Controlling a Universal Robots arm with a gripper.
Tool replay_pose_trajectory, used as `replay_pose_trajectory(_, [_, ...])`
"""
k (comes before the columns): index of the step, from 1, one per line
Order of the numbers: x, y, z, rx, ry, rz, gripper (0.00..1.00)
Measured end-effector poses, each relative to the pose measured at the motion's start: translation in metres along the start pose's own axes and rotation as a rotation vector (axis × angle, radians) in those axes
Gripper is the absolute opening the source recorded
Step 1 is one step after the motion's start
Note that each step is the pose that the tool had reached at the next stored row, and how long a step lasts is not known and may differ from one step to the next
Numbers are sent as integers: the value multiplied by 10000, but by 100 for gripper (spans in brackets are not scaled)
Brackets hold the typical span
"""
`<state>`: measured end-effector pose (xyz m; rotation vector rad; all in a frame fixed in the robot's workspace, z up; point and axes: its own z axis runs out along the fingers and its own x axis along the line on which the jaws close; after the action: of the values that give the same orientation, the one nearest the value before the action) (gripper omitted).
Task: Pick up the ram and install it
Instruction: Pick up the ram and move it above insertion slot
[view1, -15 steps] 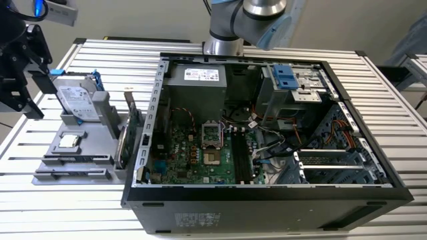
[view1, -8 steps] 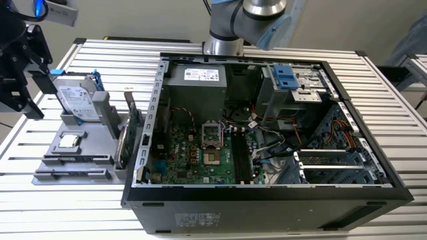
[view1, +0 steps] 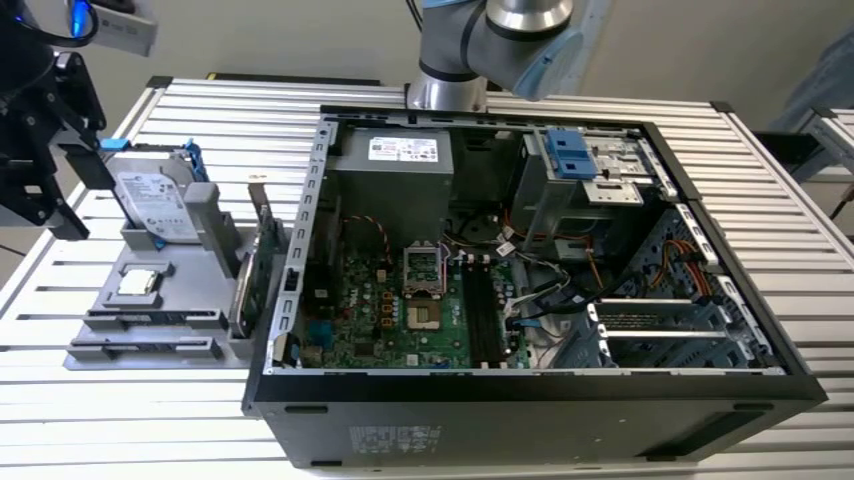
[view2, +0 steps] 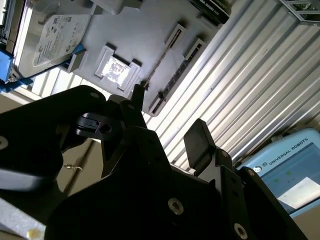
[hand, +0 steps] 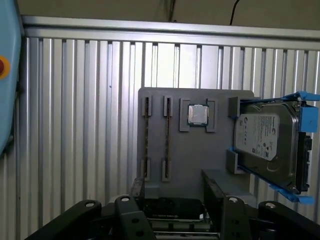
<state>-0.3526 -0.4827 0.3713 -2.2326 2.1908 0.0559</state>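
We see the pincer (view2: 166, 114) empty, jaws standing wide, hanging high at the exterior view's far left, above the hard drive (hand: 265, 145) end of the grey fixture (view1: 114, 262) that sits on the bench (view1: 134, 420) beside the open computer case (view1: 534, 385). The ram (hand: 166, 137) stands on edge in a slot at the fixture's near end, just past the processor (hand: 198, 114), with a second stick (hand: 146, 137) alongside. We judge it lies nearward of and below the pincer, its long axis running across the exterior view from left to right.
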Motion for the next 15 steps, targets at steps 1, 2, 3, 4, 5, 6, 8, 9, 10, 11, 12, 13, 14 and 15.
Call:
replay_pose_trajectory(1, [0,0,0,0,0,0,100])
replay_pose_trajectory(2, [0,0,1,1,0,0,100])
replay_pose_trajectory(3, [0,0,1,1,0,0,100])
replay_pose_trajectory(4, [0,0,1,2,-1,0,100])
replay_pose_trajectory(5, [0,0,2,3,-2,0,100])
replay_pose_trajectory(6, [0,0,2,2,-1,0,100])
replay_pose_trajectory(8, [0,0,7,2,-2,0,100])
replay_pose_trajectory(9, [0,0,13,3,-2,0,100])
replay_pose_trajectory(10, [1,0,17,1,-1,0,100])
replay_pose_trajectory(11, [1,0,23,1,0,0,100])
replay_pose_trajectory(12, [1,-1,28,1,0,0,100])
replay_pose_trajectory(13, [1,-1,34,1,0,0,100])
replay_pose_trajectory(14, [2,-1,41,1,1,0,100])
replay_pose_trajectory(15, [2,-1,47,1,2,0,100])
